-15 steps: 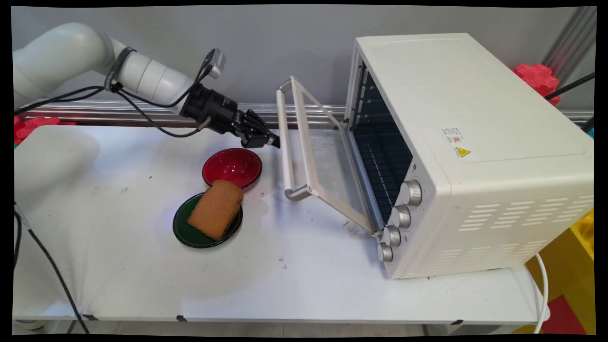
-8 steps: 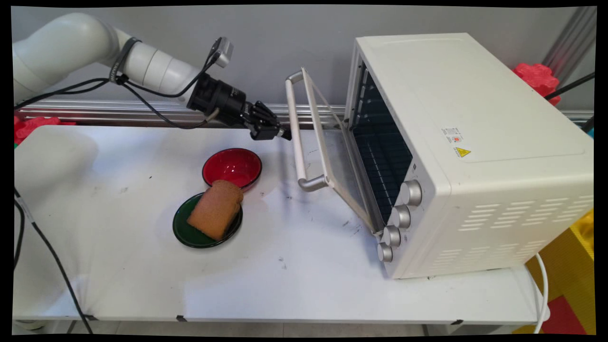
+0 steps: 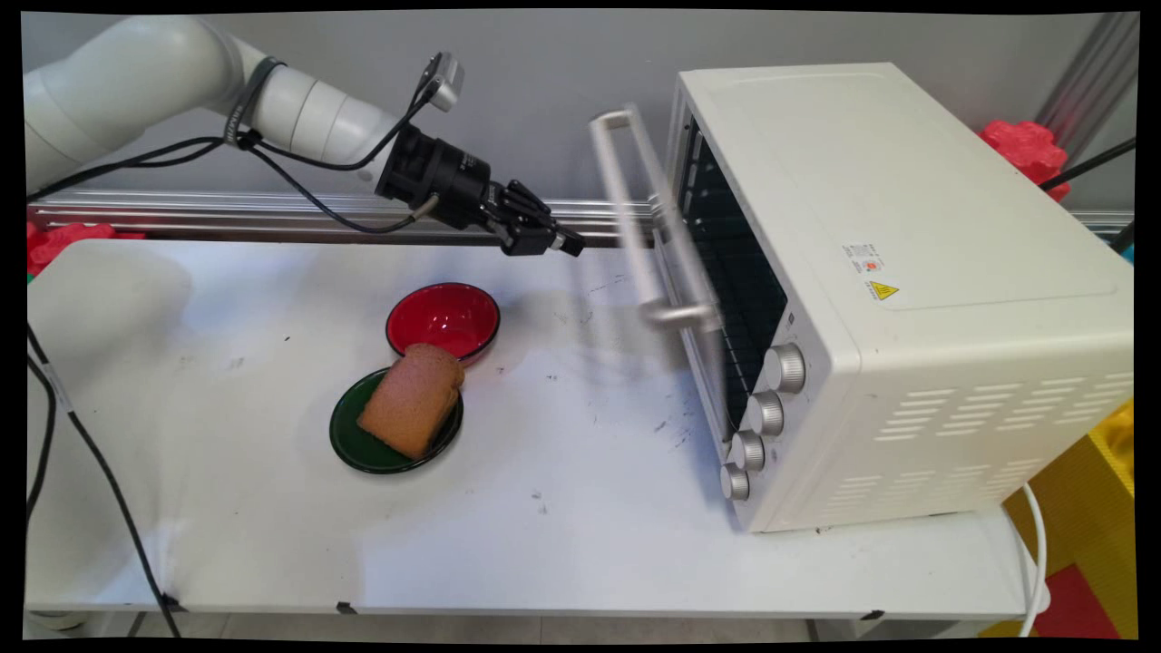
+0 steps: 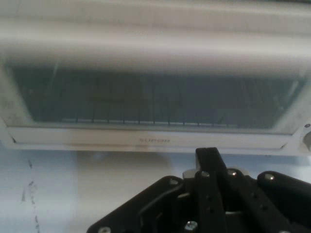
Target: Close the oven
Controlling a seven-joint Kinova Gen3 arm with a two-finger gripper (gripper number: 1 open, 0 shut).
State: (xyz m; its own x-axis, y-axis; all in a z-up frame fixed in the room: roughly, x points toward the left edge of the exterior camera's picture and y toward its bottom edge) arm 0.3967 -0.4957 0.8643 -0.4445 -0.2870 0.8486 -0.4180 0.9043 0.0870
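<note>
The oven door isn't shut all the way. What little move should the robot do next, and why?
Probably a short push toward the oven, against the door's handle. The door stands almost upright, with a gap at its top, and the gripper hangs just beside the handle without touching it.
</note>
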